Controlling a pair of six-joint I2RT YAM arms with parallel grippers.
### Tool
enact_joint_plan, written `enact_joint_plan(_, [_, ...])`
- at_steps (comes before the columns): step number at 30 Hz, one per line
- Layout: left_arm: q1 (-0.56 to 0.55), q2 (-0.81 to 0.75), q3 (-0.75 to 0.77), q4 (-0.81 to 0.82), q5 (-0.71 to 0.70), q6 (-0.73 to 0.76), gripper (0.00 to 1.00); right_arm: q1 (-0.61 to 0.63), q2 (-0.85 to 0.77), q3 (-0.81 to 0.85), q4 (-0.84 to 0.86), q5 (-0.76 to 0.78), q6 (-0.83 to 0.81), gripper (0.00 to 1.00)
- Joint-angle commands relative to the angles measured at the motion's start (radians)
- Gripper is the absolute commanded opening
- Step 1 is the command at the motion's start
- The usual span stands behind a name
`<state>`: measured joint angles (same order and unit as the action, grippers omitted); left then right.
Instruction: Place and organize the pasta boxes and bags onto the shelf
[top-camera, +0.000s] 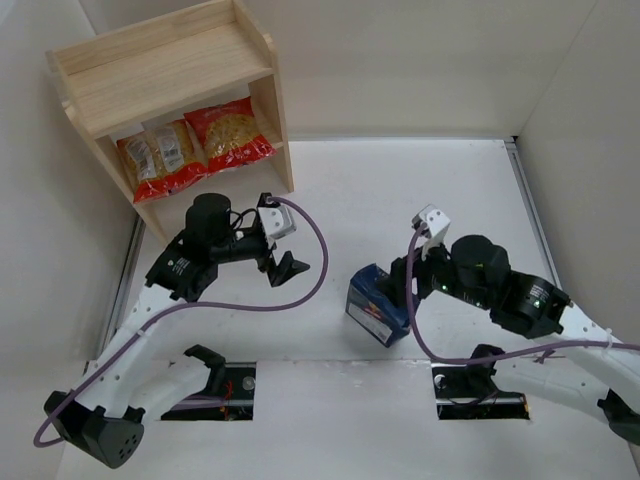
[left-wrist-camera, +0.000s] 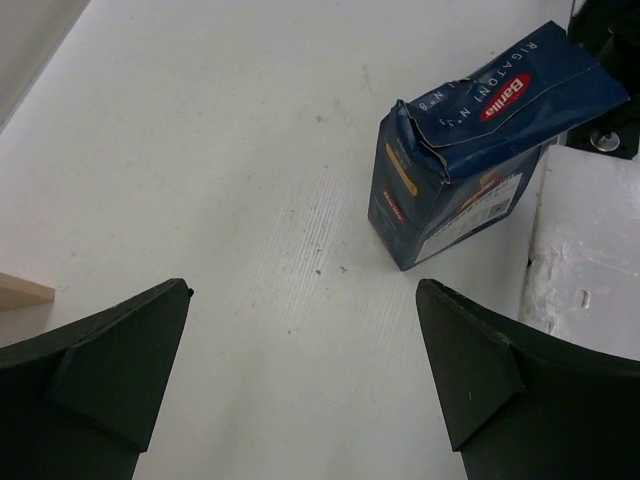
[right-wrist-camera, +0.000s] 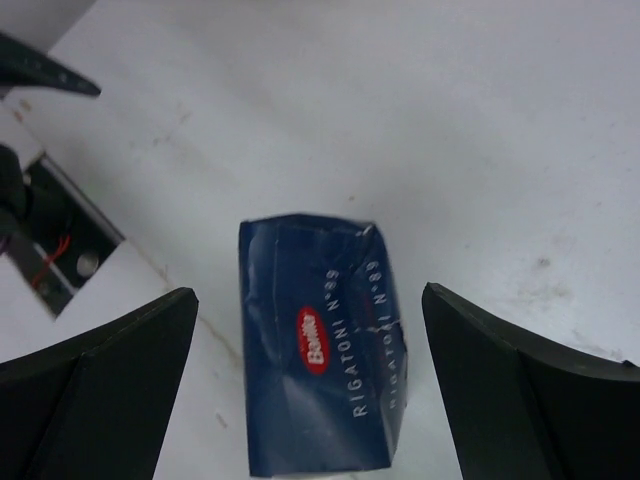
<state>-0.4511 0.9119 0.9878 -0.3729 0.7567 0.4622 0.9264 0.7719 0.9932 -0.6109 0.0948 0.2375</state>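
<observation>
A white desk (top-camera: 400, 200) fills the scene, closed in by plain white walls (top-camera: 420, 60) on the left, back and right. Its surface carries faint scratches and dark specks (left-wrist-camera: 318, 270). Along the near edge lies a raised white panel (top-camera: 340, 400) with two rectangular openings (top-camera: 500, 405) cut in it, one on each side. Inside them show dark metal and thin red wires (top-camera: 232, 385). A pale strip (top-camera: 530, 220) runs along the desk's right edge.
</observation>
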Motion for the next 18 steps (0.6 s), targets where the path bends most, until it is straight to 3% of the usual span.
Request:
enact_joint_plan(1, [-0.014, -0.025, -0.014, 0.031, -0.01, -0.007, 1.0, 0.064, 0.015, -0.002, -0.087, -0.049, 0.019, 1.0])
enact_joint_plan(6, [-0.021, -0.036, -0.023, 0.031, -0.02, -0.008, 1.0, 0.116, 0.118, -0.004, -0.162, -0.024, 0.02, 1.0])
enact_joint_plan(12, [-0.03, -0.051, -0.017, 0.029, -0.02, -0.011, 1.0, 0.124, 0.179, 0.041, -0.199, 0.166, 0.005, 1.0])
enact_joint_plan(18, [-0.028, -0.064, -0.015, 0.019, -0.017, -0.01, 1.0, 0.179, 0.274, 0.073, -0.259, 0.209, -0.004, 1.0])
